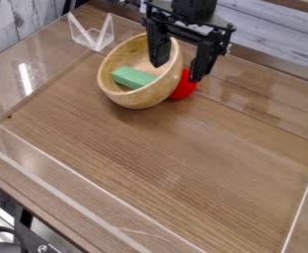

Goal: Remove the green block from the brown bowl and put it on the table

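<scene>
- Hanging over the far rim of the brown bowl (139, 83), the gripper (182, 61) points straight down with its two dark fingers spread wide apart and nothing between them.
- One finger (158, 46) reaches down inside the bowl's opening, near the back wall; the other finger stands outside the bowl, on its right side, so the rim passes between the two.
- The green block (131, 77) lies inside the bowl, below and to the left of the gripper, resting flat against the inner slope.
- The block sits apart from the nearer finger; no contact shows between them.
- Just under the outer finger, a rounded red object (182, 89) peeks out from behind the bowl's right edge, touching or nearly touching the bowl's wall; I cannot tell which.
- The bowl sits tilted on the table (170, 168), in the far half of the wood-grain top, directly beneath the gripper.
- Low clear plastic walls (38, 163) border the table, well away from the gripper on the near and left sides.
- A clear folded plastic piece (91, 33) stands on the far left, behind the bowl and to the left of the gripper.
</scene>
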Robot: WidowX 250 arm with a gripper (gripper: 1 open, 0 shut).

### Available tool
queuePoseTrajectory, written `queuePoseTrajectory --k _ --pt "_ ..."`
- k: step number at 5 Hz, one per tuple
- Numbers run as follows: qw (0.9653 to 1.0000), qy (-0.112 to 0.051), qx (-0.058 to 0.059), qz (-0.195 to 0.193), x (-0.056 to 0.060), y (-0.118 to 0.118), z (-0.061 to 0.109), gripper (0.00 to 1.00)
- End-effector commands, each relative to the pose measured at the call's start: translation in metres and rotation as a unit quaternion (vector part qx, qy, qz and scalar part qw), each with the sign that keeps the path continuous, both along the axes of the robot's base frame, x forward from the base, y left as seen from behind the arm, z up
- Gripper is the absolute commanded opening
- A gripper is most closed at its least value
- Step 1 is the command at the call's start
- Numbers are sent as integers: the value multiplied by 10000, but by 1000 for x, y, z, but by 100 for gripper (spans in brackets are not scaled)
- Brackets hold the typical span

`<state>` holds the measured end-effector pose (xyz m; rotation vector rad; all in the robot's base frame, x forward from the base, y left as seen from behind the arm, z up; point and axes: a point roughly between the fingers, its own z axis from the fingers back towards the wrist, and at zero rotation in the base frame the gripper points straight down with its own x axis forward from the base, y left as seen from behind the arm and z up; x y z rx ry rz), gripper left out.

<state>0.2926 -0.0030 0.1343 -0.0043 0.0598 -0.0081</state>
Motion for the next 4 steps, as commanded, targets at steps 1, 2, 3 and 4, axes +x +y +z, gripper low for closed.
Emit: queuePoseTrajectory --k 1,2,3,4 --pt "9993 6 -28 385 -3 9 -7 100" --pt "9925 -125 -110 1210 -3 29 -11 100" --pt "9792 -256 -243 1999 -5 47 -14 100" --pt "9636 -360 -375 2624 -4 58 -17 100"
